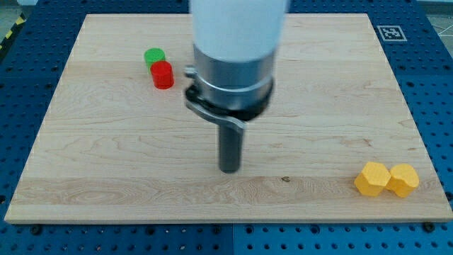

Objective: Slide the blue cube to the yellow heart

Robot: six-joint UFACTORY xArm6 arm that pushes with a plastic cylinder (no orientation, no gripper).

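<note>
My tip [228, 171] rests on the wooden board [106, 170], well below its middle. No blue cube shows in the view; the wide arm body hides part of the board's top middle. Two yellow blocks lie touching side by side at the view's bottom right, the left one [372, 178] and the right one [404, 180]. I cannot tell which of them is the heart. They lie far to the right of my tip.
A green cylinder [154, 56] and a red cylinder [163, 74] stand touching at the view's upper left, the red one just below the green. A blue perforated table [439, 85] surrounds the board.
</note>
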